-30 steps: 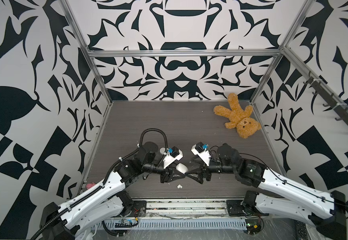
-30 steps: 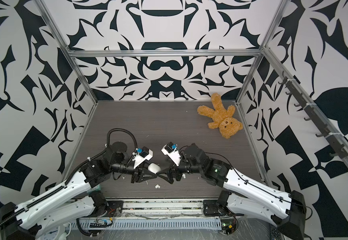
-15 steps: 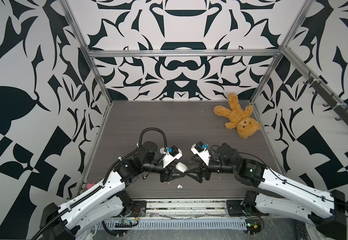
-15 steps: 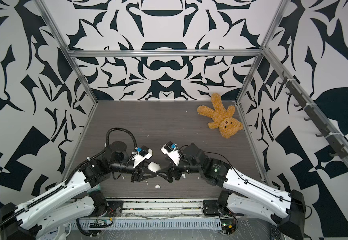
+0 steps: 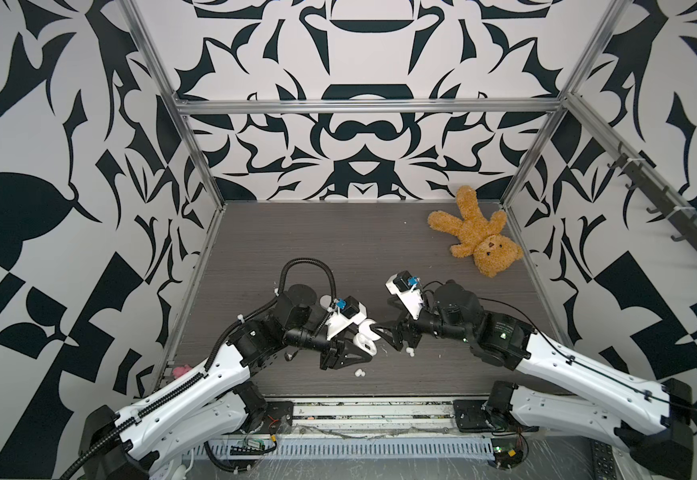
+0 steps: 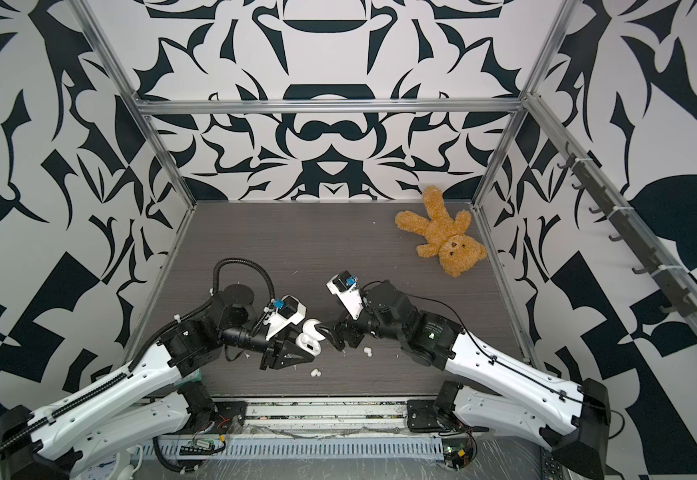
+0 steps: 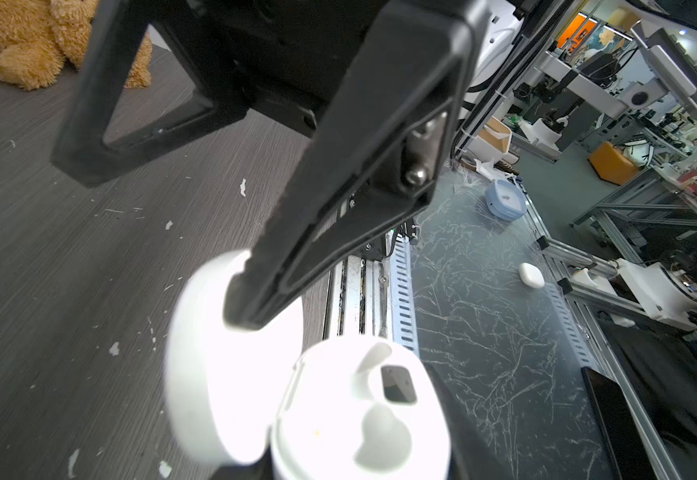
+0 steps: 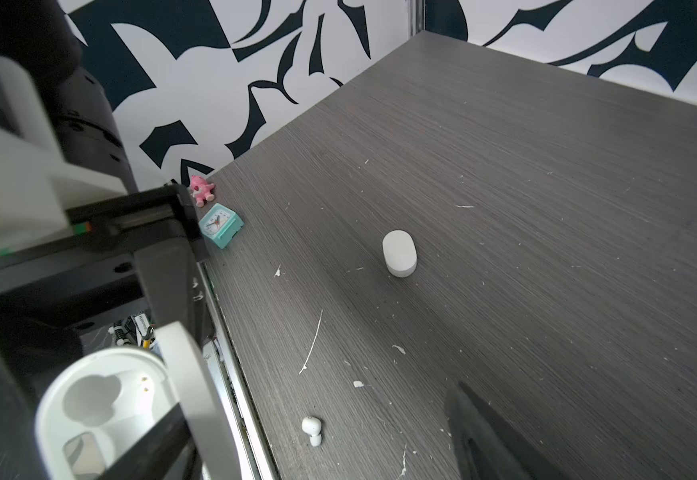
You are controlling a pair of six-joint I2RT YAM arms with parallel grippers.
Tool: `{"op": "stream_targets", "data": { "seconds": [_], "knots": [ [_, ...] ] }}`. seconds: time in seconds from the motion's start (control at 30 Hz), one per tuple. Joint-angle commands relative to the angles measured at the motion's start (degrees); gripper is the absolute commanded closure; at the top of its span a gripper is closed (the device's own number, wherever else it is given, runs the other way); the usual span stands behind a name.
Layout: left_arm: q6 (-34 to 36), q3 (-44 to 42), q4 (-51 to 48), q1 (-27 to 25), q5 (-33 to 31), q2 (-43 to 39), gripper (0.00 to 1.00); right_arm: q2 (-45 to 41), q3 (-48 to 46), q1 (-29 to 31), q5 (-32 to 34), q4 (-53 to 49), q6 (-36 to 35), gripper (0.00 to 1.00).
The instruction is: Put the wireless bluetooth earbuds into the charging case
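Case open, wells empty, clamped in my left gripper. Right gripper: jaws apart, holding nothing, one finger against the lid. Two earbuds lie loose on the table just beside. A grip on the lid comes next, I judge: right stays up at the case and closes on the lid, left loosens its hold.
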Motion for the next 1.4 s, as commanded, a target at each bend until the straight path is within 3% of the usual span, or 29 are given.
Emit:
{"op": "stream_targets", "data": {
  "seconds": [0.0, 0.23, 0.43, 0.93, 1.1, 1.23, 1.37],
  "knots": [
    [0.6, 0.9, 1.1, -0.3, 5.1, -1.0, 1.00, 0.1, 2.2, -0.3, 4.8, -0.9, -0.5, 0.11],
    [0.8, 0.9, 0.9, -0.3, 4.1, -0.5, 1.00, -1.6, 1.7, -0.3, -4.8, 1.2, -0.9, 0.18],
    [0.6, 1.2, 0.7, -0.3, 3.8, 0.0, 1.00, 0.0, 3.1, -0.3, -10.7, 1.3, -1.5, 0.54],
    [0.5, 0.8, 0.8, -0.3, -0.2, -0.5, 1.00, 0.4, 3.6, -0.3, -14.4, 1.0, -2.0, 0.88],
    [0.2, 0.7, 0.9, -0.3, -0.7, -0.3, 0.74, 0.6, 4.0, -0.3, -15.2, 0.8, -2.0, 1.00],
    [0.0, 0.5, 1.1, -0.3, -1.8, -0.5, 0.39, 0.2, 4.2, -0.3, -13.8, 0.4, -2.1, 1.00],
    [-0.1, 0.1, 1.7, -0.3, -3.6, -1.5, 0.22, 0.5, 5.3, -0.3, -9.6, -0.8, -3.7, 1.00]
  ]
}}
